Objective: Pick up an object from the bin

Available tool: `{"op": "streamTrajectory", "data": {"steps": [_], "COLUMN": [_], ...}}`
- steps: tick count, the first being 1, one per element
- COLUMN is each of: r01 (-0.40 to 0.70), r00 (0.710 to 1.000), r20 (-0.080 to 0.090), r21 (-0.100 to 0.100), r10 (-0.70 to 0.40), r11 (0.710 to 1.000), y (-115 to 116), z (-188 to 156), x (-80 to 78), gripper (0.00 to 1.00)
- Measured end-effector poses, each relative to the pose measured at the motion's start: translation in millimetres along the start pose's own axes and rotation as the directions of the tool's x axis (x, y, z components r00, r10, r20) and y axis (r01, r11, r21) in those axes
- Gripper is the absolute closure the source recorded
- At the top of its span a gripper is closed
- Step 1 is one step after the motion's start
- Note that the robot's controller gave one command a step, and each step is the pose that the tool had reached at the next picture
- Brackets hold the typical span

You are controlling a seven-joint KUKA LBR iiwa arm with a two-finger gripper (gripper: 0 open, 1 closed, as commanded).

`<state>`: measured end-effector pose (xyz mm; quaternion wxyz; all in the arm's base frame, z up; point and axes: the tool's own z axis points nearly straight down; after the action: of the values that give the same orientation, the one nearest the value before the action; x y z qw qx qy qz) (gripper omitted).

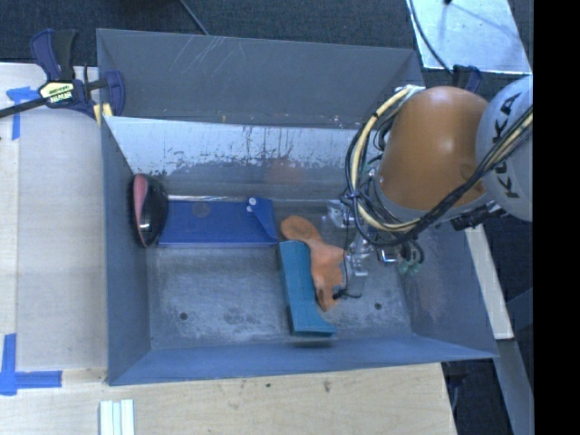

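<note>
Orange soft-looking lump [322, 263] is lying right of centre on the floor of the bin [208, 302] in the camera view, touching a blue block [299, 290]. My gripper [349, 277] is hanging low, just beside the lump's right edge (spread or closed, I cannot tell). Nothing is being lifted, so I am judging both the grasp and the raise as left to do.

Even overhead light is falling on the grey bin [124, 270], brightening its back wall and softly glinting off the robot's orange cover [430, 143]; a faint shadow is pooling beneath it
</note>
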<state>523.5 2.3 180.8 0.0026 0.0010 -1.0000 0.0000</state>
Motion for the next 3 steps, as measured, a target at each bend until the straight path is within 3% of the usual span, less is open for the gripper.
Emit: {"op": "streamTrajectory", "data": {"steps": [1,2,3], "r01": [0.0,-0.08,-0.078], "r00": [1.0,0.997,0.997], "r20": [0.009,0.013,0.01], "r21": [0.0,-0.001,0.0], "r10": [0.0,0.08,0.078], "r11": [1.0,0.997,0.997], "y": [0,-18,-36], "z": [-5,36,86], "x": [-1.5,-18.5,-57.0], "gripper": [0.0,0.0,1.0]}}
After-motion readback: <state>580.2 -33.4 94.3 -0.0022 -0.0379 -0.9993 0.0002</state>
